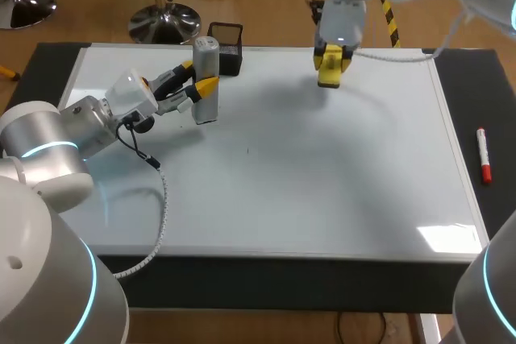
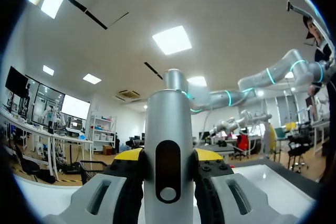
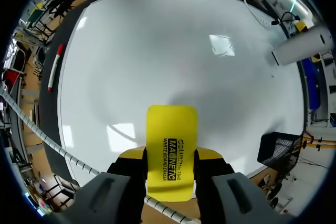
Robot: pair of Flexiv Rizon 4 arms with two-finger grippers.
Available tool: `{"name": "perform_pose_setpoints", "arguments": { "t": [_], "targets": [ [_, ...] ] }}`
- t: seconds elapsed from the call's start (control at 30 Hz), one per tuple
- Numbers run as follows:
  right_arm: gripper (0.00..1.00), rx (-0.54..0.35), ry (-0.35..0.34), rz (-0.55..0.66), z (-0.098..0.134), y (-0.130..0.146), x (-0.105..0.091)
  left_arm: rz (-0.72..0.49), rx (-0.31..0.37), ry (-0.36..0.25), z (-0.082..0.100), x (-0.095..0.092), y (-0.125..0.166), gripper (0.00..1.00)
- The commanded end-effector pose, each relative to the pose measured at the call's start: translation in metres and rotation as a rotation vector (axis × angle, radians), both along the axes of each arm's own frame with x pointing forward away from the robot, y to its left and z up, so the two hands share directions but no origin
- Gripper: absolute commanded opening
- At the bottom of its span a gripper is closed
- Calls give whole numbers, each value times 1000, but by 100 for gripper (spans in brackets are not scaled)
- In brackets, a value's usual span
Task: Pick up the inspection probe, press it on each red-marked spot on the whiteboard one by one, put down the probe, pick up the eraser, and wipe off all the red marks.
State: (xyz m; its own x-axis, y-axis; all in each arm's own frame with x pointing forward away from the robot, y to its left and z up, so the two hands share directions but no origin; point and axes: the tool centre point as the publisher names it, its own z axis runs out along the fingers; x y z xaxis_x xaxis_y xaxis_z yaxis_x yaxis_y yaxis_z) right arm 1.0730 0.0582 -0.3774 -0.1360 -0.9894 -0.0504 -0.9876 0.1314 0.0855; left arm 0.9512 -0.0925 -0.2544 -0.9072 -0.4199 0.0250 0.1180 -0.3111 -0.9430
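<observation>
The silver inspection probe (image 1: pixel 206 80) is held upright in the air above the whiteboard (image 1: pixel 322 191) at its back left, and my left gripper (image 1: pixel 201 89) is shut on it. In the left wrist view the probe (image 2: pixel 169 145) fills the gap between the yellow fingertips (image 2: pixel 127 155). My right gripper (image 1: pixel 330 68) hangs over the board's back edge, shut on the yellow eraser (image 1: pixel 330 75). From the right wrist the eraser (image 3: pixel 171 150) sticks out between the fingers above the white surface (image 3: pixel 157 51), with the probe (image 3: pixel 302 46) far off. I see no red marks on the board.
A black mesh basket (image 1: pixel 226 47) stands just behind the probe. A red marker (image 1: pixel 483 154) lies on the dark table strip right of the board. A small dark speck (image 1: pixel 247 150) sits near the board's middle. A cable (image 1: pixel 157 207) trails from my left arm.
</observation>
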Motion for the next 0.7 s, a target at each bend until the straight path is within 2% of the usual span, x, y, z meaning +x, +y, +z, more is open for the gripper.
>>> {"name": "perform_pose_setpoints", "arguments": {
  "t": [0.03,0.23,0.7],
  "targets": [
    [0,-12,66,22,-6,13,26,1,0,-1,1,0,0,0],
    [0,-3,65,53,-7,28,32,1,0,-1,1,0,0,0],
    [0,2,45,43,2,30,31,1,0,-1,1,0,0,0]
  ]
}}
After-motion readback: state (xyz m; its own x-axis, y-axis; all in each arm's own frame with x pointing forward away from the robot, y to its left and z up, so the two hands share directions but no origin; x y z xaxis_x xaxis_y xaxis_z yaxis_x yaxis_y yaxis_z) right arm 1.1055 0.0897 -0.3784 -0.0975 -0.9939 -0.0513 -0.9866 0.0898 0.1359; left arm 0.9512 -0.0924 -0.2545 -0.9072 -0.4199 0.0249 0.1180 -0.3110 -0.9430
